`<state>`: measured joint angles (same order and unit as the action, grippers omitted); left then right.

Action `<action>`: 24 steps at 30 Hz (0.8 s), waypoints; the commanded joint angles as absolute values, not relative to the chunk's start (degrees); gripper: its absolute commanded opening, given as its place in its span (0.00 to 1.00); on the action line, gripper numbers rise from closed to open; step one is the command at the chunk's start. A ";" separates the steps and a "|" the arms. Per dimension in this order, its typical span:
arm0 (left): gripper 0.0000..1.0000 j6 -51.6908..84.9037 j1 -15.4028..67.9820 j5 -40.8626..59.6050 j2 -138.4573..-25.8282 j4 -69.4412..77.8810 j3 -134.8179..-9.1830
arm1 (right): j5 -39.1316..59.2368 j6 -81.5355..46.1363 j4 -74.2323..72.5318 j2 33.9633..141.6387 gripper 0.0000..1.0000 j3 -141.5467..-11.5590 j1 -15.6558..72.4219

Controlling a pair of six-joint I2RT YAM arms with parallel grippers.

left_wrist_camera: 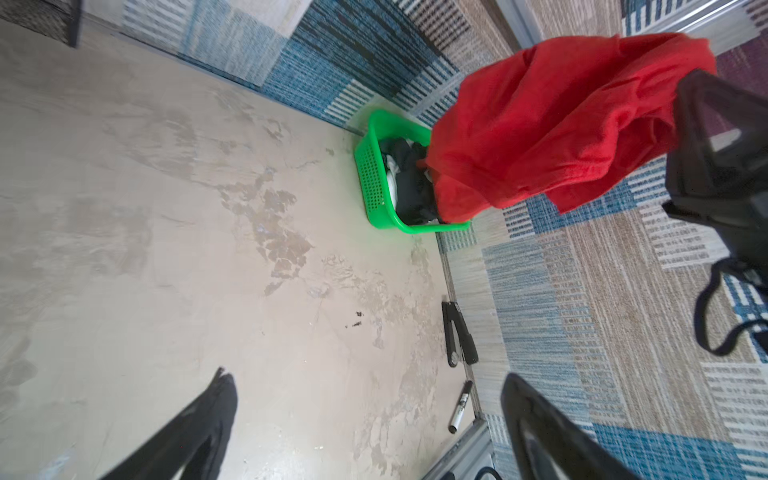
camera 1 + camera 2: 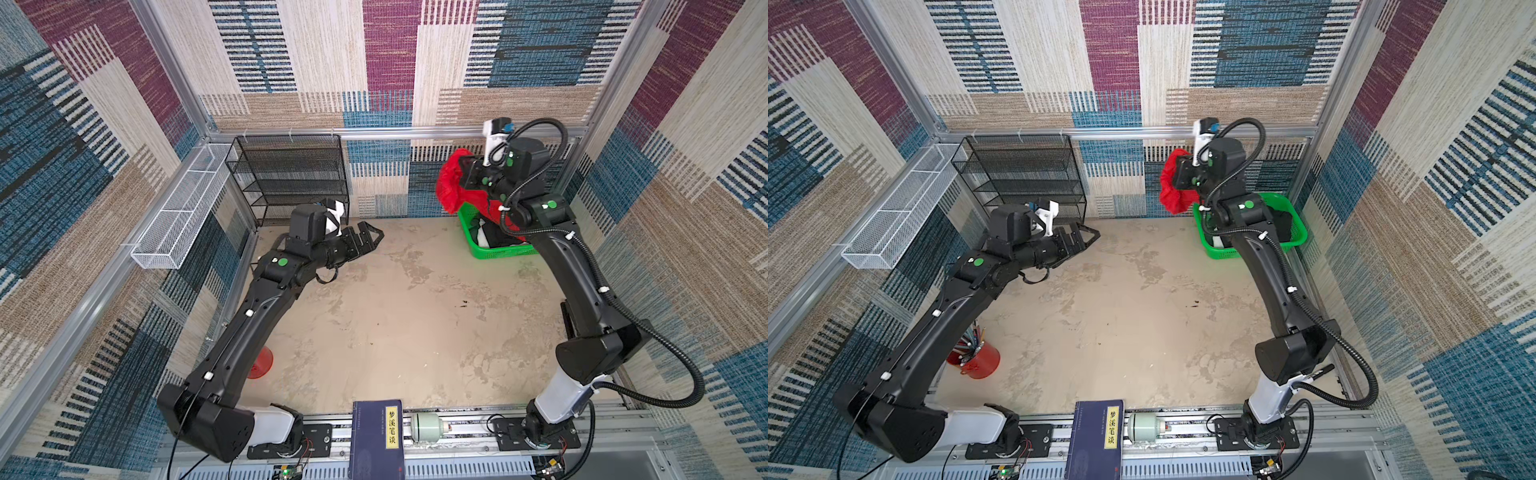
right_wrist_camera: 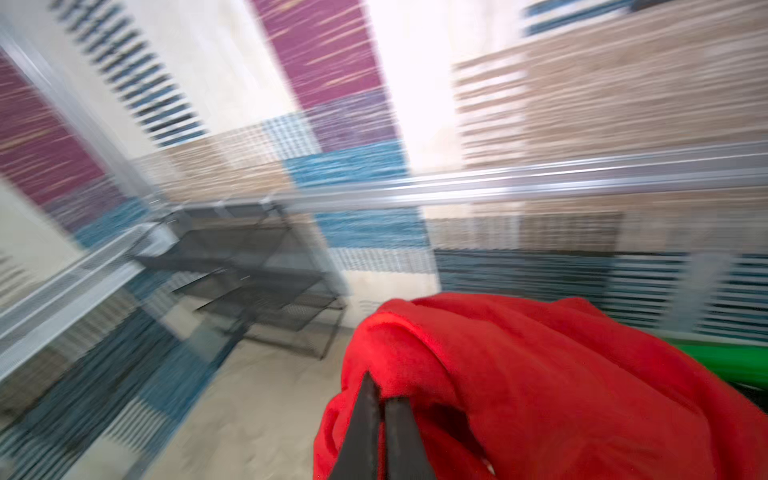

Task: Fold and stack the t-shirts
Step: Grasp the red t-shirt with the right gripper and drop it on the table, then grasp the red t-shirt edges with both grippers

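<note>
The right end effector is clamped on a bunch of the red t-shirt, which hangs over the green basket at the tabletop's far right corner. Black and white t-shirts lie in the basket. The left end effector hovers wide open, empty.

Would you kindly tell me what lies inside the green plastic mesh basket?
Crumpled black cloth with some white shows in the green basket; the hanging bright red t-shirt covers the rest, so the count is unclear.
</note>
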<state>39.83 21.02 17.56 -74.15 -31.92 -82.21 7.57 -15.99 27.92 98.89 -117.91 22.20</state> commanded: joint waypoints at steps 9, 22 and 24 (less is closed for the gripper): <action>0.97 37.76 20.79 4.75 -63.96 -50.25 -69.41 | 16.35 -24.34 25.49 105.46 0.57 -105.01 31.67; 0.86 38.26 21.05 9.91 -78.13 -56.27 -71.25 | 10.24 -26.12 30.86 93.14 0.73 -87.50 24.40; 0.84 37.62 21.31 11.15 -81.05 -55.62 -71.87 | 9.51 -26.80 32.37 90.23 0.72 -81.88 23.02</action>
<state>38.89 21.08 8.43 -78.85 -54.24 -70.76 11.35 -24.58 30.17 92.99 -86.50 24.12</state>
